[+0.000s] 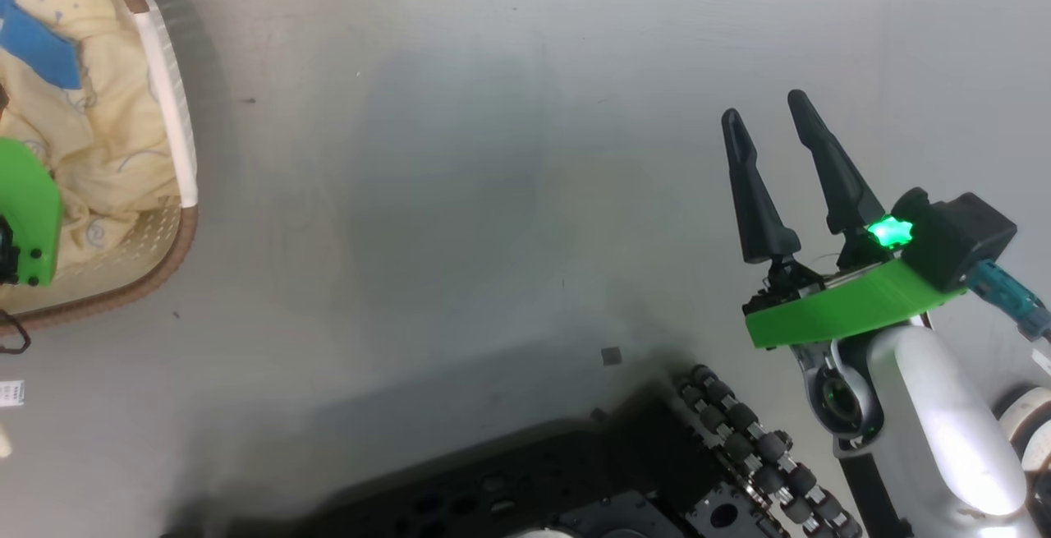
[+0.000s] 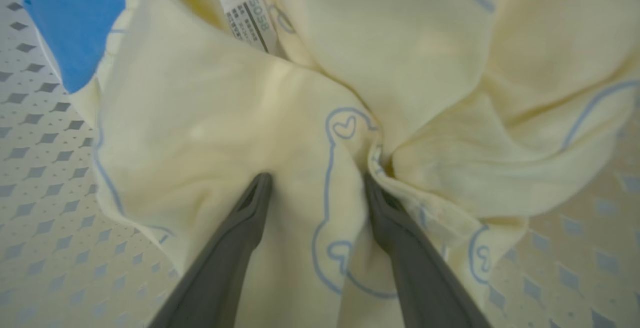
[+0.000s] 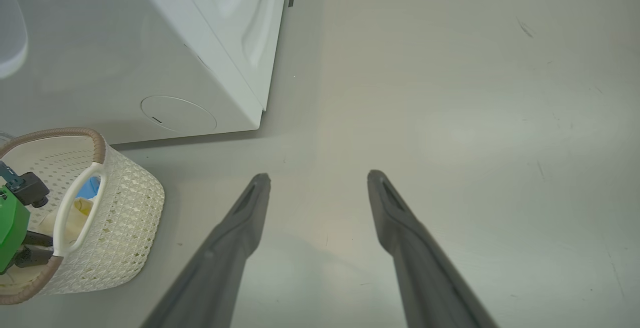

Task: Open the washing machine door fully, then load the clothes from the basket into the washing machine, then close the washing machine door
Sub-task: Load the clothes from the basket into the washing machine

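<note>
- Reaching down into the basket (image 1: 123,296), the left hand (image 2: 316,183) has its two dark fingers (image 2: 235,238) spread wide, tips pressed against the clothes (image 2: 200,117).
- A ridge of the cream fabric lies between the fingers, but they are not pinched together on it, so nothing is gripped.
- The clothes are a crumpled pale yellow bundle with thin blue line drawings, a bright blue patch (image 2: 70,22) and a white printed care label (image 2: 252,22) near the top of the left wrist view.
- In the head view the bundle fills the basket, with the left arm's green wrist mount (image 1: 29,218) above its near side.
- The basket stands on the grey floor (image 1: 452,152); its perforated cream wall, brown rim and white side handle (image 3: 75,208) show in the right wrist view.
- The washing machine (image 3: 225,42) stands just beyond the basket, its lower front corner close to the basket's rim; its door cannot be made out.
- The right hand (image 1: 765,111) hangs over bare floor, well apart from the basket, fingers fully parted and holding nothing.
- A green light (image 1: 891,232) glows on the right wrist.
- The robot's black base (image 1: 575,480) with a roller wheel (image 1: 755,448) sits at the bottom edge of the head view.
</note>
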Motion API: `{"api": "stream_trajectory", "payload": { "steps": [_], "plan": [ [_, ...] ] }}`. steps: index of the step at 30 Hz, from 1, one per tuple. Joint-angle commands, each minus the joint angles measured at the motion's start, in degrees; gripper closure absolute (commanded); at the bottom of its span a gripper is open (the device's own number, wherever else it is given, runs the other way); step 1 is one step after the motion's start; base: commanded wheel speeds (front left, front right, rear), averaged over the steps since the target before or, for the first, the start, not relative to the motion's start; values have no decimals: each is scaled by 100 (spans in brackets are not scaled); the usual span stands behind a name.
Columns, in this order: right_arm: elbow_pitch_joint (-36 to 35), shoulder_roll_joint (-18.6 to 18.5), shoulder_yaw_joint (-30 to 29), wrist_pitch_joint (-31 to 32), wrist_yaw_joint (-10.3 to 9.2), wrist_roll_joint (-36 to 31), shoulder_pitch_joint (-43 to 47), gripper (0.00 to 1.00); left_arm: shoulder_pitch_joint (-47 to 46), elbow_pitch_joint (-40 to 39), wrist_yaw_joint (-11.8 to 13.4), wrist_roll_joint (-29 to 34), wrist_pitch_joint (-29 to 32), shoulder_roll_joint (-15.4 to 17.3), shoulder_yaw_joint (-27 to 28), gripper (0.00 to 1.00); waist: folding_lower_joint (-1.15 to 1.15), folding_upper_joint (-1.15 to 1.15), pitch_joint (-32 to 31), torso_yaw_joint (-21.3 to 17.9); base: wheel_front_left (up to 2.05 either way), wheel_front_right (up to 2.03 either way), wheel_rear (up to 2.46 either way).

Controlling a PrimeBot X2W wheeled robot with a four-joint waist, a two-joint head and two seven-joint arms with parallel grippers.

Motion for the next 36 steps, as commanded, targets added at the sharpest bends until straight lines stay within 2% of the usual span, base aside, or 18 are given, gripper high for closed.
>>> {"api": "stream_trajectory", "payload": {
  "steps": [1,3,4,5,6,14,21,36],
  "plan": [
    [-155,-12,115,-38,2,-3,293,0,66,100,37,-45,51,206,138,0,0,0,8,16,13,13,13],
    [-188,-12,126,-38,2,-62,310,0,90,140,34,-113,133,185,174,0,0,0,24,59,11,11,11],
    [-205,-12,123,-38,2,-88,320,0,93,153,30,-145,155,172,192,24,0,0,32,83,7,7,7],
    [-219,-12,117,-38,2,-108,328,0,91,162,26,-183,158,154,217,88,0,0,41,102,4,4,4],
    [-229,-12,111,-38,2,-120,334,0,92,170,22,-216,178,136,237,100,0,0,47,116,1,1,1],
    [-220,-12,104,-38,2,-121,238,0,78,209,-8,-384,276,93,300,100,0,0,21,153,0,0,0],
    [-164,-12,84,-38,2,-128,59,0,83,85,-25,-543,-122,93,388,100,0,0,-131,211,0,0,0],
    [269,-12,-7,-38,2,-333,-17,0,641,-828,-29,-1008,-1343,-86,274,100,0,0,-1428,635,0,0,0]
  ]
}}
